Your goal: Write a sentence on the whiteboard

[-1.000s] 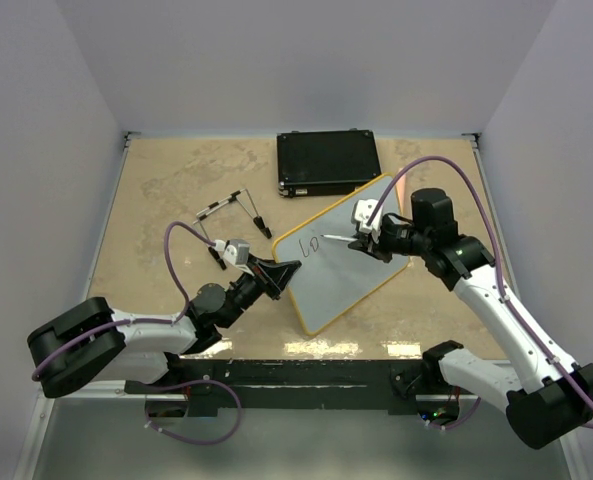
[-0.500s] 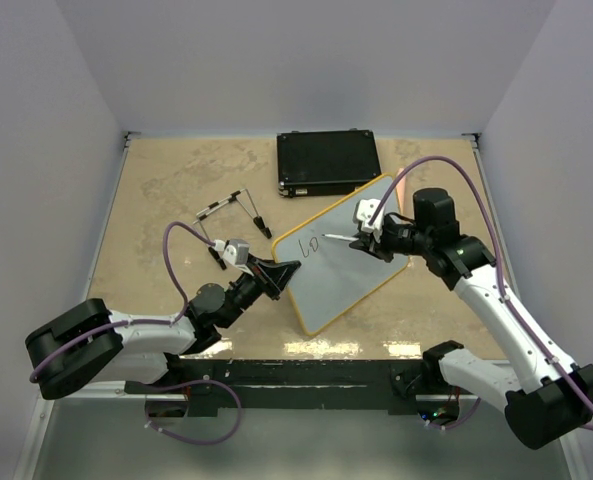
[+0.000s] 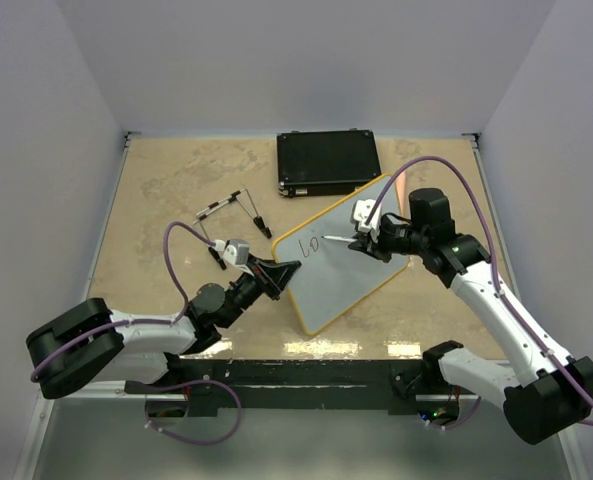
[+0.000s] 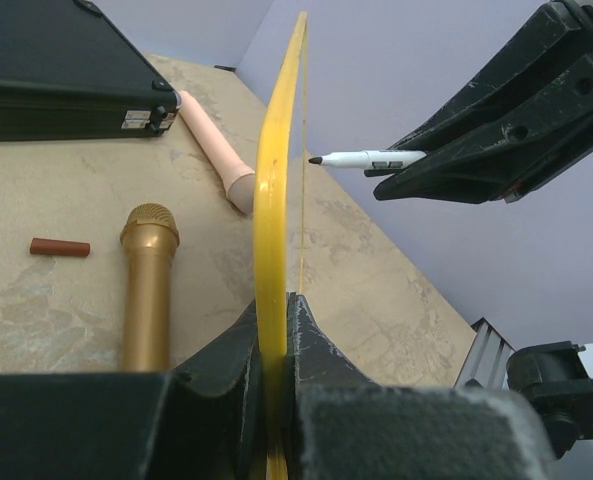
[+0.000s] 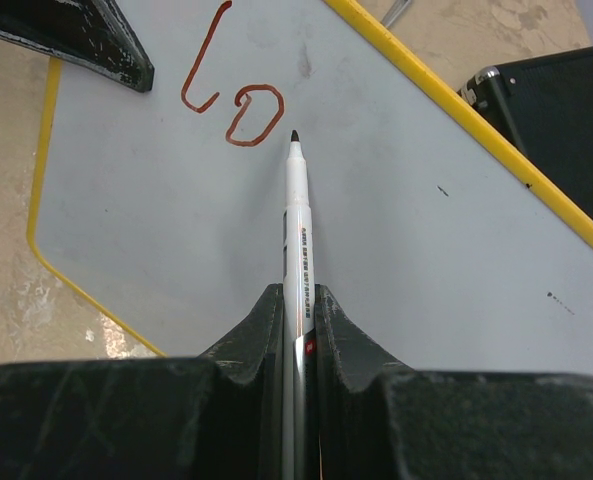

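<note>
The whiteboard (image 5: 426, 230) bears red letters (image 5: 231, 100), "lo". The right pincer (image 5: 296, 300) grips a marker (image 5: 298, 220), its print illegible. The left pincer (image 4: 273, 335) clamps the whiteboard's frame.

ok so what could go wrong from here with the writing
The left fingers pinch the whiteboard at one edge only, so marker pressure might pivot or flex it.
In the left wrist view the tip sits just off the face, so the next stroke may skip.
The tip is close beside the "lo", so the next letter could crowd it.
</note>
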You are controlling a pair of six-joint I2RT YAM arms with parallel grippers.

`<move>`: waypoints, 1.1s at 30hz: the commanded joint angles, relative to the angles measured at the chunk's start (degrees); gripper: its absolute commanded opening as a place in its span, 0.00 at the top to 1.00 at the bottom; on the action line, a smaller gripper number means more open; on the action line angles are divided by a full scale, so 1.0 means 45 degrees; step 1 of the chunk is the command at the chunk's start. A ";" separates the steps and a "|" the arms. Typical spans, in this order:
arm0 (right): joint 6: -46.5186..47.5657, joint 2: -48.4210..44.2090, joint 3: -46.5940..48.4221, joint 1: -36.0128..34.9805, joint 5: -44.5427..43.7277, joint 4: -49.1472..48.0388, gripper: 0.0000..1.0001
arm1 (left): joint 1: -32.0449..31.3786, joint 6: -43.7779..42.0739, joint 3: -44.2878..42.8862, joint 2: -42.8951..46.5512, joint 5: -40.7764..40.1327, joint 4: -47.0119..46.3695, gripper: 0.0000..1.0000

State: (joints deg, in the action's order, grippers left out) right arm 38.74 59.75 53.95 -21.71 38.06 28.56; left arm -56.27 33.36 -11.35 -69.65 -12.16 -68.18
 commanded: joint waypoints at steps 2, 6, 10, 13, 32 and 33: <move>-0.0055 0.0141 0.0081 -0.0057 -0.0021 -0.0623 1.00 | -0.0034 -0.0832 -0.0055 -0.0421 0.0574 0.0211 1.00; -0.0113 0.0200 0.0081 -0.0155 -0.0041 -0.0682 1.00 | -0.0015 -0.0774 -0.0055 -0.0558 0.0632 0.0054 1.00; -0.0210 0.0336 0.0061 -0.0233 -0.0138 -0.0779 1.00 | -0.0015 -0.0754 -0.0094 -0.0617 0.0691 0.0015 1.00; -0.0211 0.0317 0.0042 -0.0252 -0.0236 -0.0760 1.00 | -0.0034 -0.0754 -0.0094 -0.0617 0.0672 -0.0005 1.00; 0.0726 0.0649 -0.0036 -0.0252 -0.0743 0.0626 1.00 | -0.0015 -0.0696 0.0277 -0.0031 -0.0031 0.0132 1.00; 0.0765 0.0649 -0.0056 -0.0253 -0.0782 0.0666 1.00 | -0.0034 -0.0696 0.0277 -0.0031 -0.0051 0.0132 1.00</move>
State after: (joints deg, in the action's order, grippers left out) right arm 40.25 62.33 53.95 -22.76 36.80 29.93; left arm -56.27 34.52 -11.31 -70.50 -12.84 -68.66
